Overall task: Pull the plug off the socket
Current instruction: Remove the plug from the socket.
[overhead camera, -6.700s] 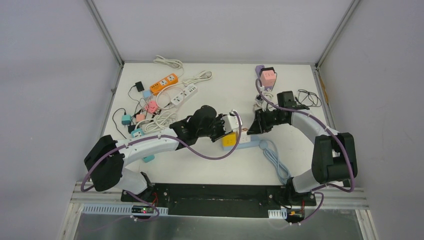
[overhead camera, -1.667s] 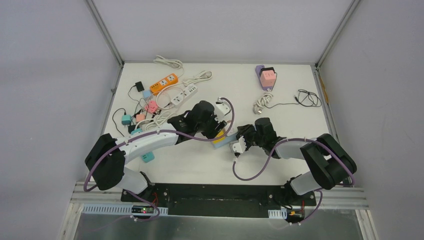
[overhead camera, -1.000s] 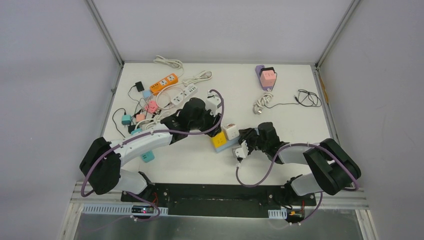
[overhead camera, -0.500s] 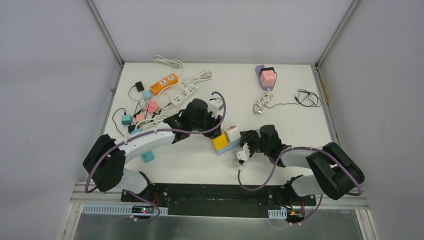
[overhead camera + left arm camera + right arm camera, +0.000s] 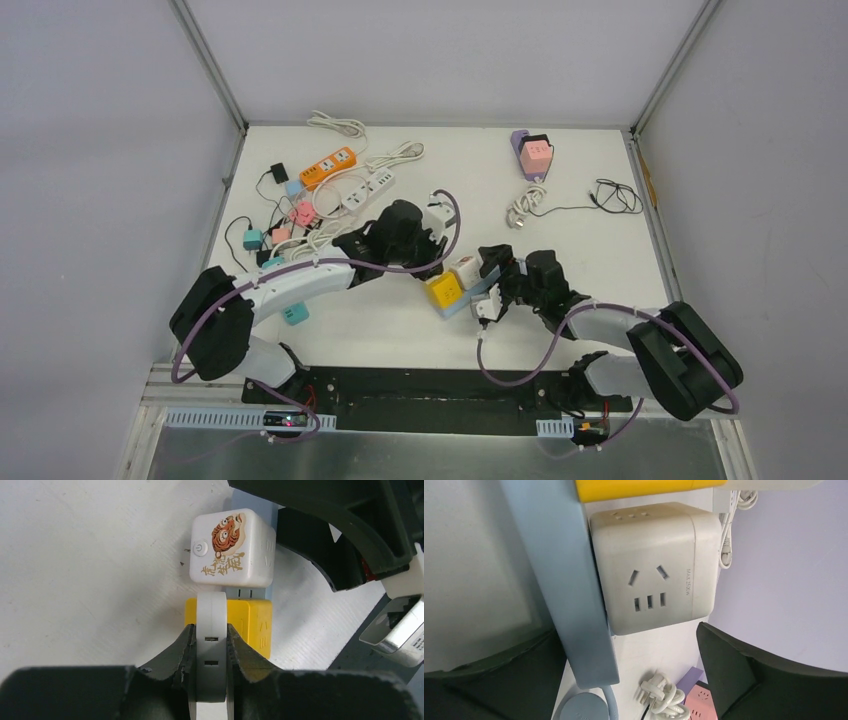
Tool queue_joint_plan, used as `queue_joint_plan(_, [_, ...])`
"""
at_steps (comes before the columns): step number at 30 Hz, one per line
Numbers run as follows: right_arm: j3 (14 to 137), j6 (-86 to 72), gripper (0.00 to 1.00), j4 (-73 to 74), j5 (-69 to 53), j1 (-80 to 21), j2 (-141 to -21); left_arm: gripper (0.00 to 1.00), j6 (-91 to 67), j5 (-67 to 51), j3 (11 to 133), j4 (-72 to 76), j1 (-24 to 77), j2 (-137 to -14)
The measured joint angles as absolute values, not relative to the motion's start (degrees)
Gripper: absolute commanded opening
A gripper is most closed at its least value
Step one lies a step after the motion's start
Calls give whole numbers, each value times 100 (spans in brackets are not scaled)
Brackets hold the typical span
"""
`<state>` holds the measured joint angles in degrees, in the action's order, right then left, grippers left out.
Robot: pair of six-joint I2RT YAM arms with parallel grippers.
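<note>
The socket is a pale blue power strip (image 5: 569,580), partly hidden in the top view (image 5: 483,287). A yellow cube adapter (image 5: 443,291) and a white cube with a tiger picture (image 5: 230,547) sit plugged on it. My left gripper (image 5: 211,645) hangs over the yellow cube (image 5: 250,625), shut on a thin white plug (image 5: 211,615) that has two slots in its edge. My right gripper (image 5: 624,632) is open wide. Its fingers stand on either side of the blue strip and the white cube (image 5: 651,565) without touching them.
A tangle of power strips, adapters and cords (image 5: 320,195) lies at the back left. A purple strip carrying a pink cube (image 5: 533,153) lies at the back right, with a coiled white cord (image 5: 522,208) and a black cable (image 5: 615,195) nearby. A teal adapter (image 5: 294,315) rests beside the left arm.
My right gripper has opened and let go of the blue strip. My left gripper has closed on the white plug over the yellow cube. The strip has shifted slightly toward the near edge.
</note>
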<state>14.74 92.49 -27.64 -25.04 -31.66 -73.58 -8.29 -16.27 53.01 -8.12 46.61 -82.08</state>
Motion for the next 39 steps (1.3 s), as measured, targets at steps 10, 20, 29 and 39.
queue_joint_plan(10, [1435,8676,100,-1264,-2434,-3092,-5894,0,-360,-976,5251,-812,5203,-8042])
queue_joint_plan(20, [2158,7260,100,2130,-2665,-2700,-3579,0,-185,-508,5146,-709,5498,-7898])
queue_joint_plan(29, [3850,4051,96,2648,-3424,-1192,-5089,0,-97,-165,4950,-454,5835,-7762])
queue_joint_plan(39, [5107,725,16,2788,-4762,-744,-6947,0,-30,115,4829,-294,6082,-7686])
